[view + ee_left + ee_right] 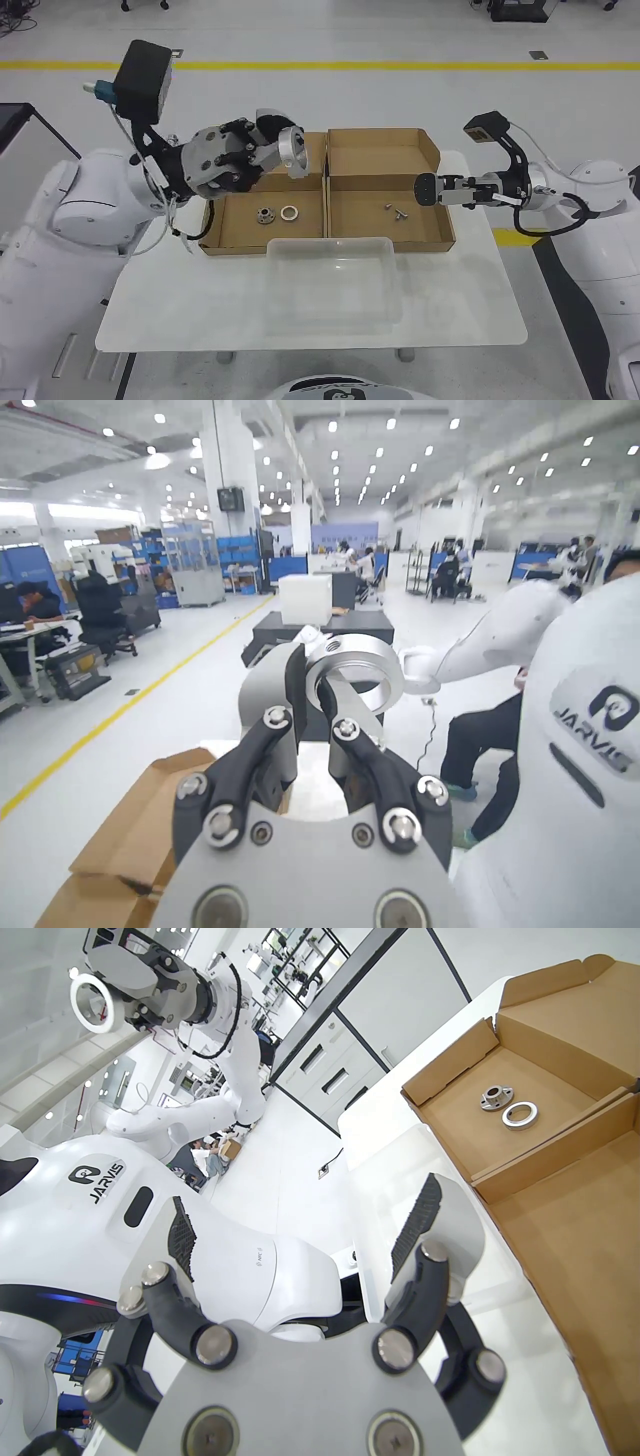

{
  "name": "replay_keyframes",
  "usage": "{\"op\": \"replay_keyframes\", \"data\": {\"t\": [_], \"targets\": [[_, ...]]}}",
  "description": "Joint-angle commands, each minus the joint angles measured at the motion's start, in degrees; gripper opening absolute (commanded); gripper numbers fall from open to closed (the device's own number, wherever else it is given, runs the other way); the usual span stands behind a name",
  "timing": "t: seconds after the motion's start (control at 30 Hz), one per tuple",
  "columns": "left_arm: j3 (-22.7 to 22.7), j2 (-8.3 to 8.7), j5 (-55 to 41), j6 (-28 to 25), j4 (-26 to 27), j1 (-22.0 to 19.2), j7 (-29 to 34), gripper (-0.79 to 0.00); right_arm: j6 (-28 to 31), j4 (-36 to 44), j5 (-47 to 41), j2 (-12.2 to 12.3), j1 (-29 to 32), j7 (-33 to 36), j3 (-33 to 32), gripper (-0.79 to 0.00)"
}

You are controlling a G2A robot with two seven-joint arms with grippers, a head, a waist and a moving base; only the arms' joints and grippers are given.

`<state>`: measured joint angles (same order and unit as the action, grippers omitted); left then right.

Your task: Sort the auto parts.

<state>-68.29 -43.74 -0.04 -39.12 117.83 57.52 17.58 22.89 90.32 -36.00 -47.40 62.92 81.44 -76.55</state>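
My left gripper (311, 682) is shut on the wall of a large silver ring (361, 651), one finger inside it and one outside. It holds the ring (291, 150) in the air above the far edge of the left cardboard box (235, 226). On that box's floor lie a silver flange (265, 214) and a smaller ring (290, 212). The right cardboard box (360, 215) holds a few small bolts (395, 210). My right gripper (426, 189) is open and holds nothing, high over that box's right side. The right wrist view shows the flange (494, 1098) and the ring (520, 1115).
A clear plastic bin (330, 242) stands on the white table (200, 310) just in front of the two boxes. The boxes sit side by side with raised flaps along their far edges. Bare table lies to the bin's left and right.
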Motion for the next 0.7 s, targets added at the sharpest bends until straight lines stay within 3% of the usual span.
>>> {"op": "replay_keyframes", "data": {"t": [0.0, 0.67], "targets": [[0.0, -0.31, -1.1, -0.4, -0.1, 0.6, -2.2, -0.785, 0.0, 0.0, 0.0, 0.0, 0.0, 0.0, 0.0, 0.0], [-0.8, -3.9, -6.6, -13.8, 0.5, 4.6, -17.5, -0.785, 0.0, 0.0, 0.0, 0.0, 0.0, 0.0, 0.0, 0.0]]}}
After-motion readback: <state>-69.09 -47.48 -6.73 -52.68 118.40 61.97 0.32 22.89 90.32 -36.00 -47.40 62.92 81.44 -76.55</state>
